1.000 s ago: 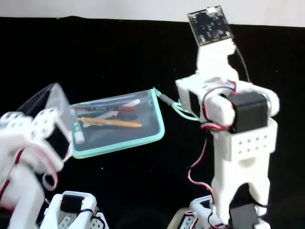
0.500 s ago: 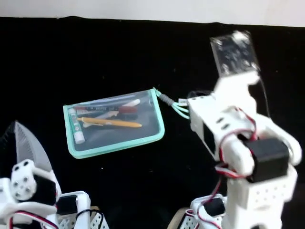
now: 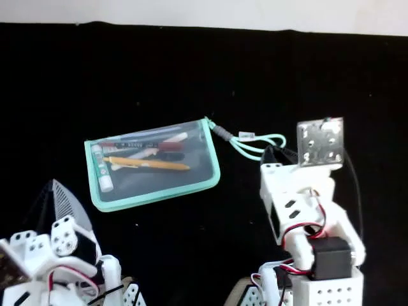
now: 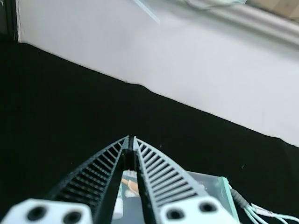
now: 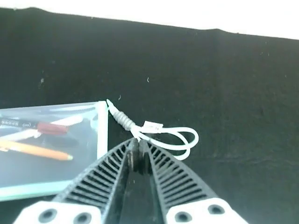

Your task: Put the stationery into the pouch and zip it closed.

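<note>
The pouch [image 3: 159,185] is lying left of centre on the counter [image 3: 191,76], seemingly zipped. Left jaws and right jaws are sitting shut, empty. I'm fearing the right ones snagging the nearby zip pull [image 5: 124,120], dragging the pouch.

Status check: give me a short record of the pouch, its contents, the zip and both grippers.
pouch: flat on the table, clear with teal edge
contents: pens and a glue stick, inside
zip: puller at the corner, looks closed; cord loop on table
left gripper: shut, empty, clear of pouch
right gripper: shut, near the cord, apparently empty
</note>
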Motion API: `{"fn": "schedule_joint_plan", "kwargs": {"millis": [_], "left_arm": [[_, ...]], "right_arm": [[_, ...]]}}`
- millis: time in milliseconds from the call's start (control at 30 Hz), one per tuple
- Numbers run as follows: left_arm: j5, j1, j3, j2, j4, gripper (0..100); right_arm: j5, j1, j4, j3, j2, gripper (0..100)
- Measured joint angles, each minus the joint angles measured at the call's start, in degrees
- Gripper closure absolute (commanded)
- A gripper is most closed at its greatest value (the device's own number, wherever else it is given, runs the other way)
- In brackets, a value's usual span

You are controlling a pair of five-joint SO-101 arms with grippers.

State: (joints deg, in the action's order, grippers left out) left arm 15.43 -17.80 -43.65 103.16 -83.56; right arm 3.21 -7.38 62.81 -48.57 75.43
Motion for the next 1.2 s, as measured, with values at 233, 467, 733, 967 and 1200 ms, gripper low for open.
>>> {"fn": "schedule_joint_plan", "kwargs": {"millis": [233, 467, 733, 967, 1200], "left_arm": [[0.09, 0.00, -11.08, 0.70, 2.02, 99], [-2.73, 0.00, -19.43, 0.70, 5.01, 99], [-7.30, 0.00, -31.82, 0.70, 12.40, 99], [-7.38, 0.00, -43.78, 0.70, 19.08, 99], [-7.38, 0.00, -50.99, 0.70, 22.24, 99]], "right_arm": [[0.00, 0.00, -8.18, -14.42, 9.41, 99.1], [0.00, 0.00, -17.58, -29.01, 18.46, 99.1], [0.00, 0.00, -23.21, -43.16, 28.66, 99.1], [0.00, 0.00, -23.21, -47.30, 28.75, 99.1], [0.00, 0.00, -23.21, -47.30, 28.75, 99.1]]}}
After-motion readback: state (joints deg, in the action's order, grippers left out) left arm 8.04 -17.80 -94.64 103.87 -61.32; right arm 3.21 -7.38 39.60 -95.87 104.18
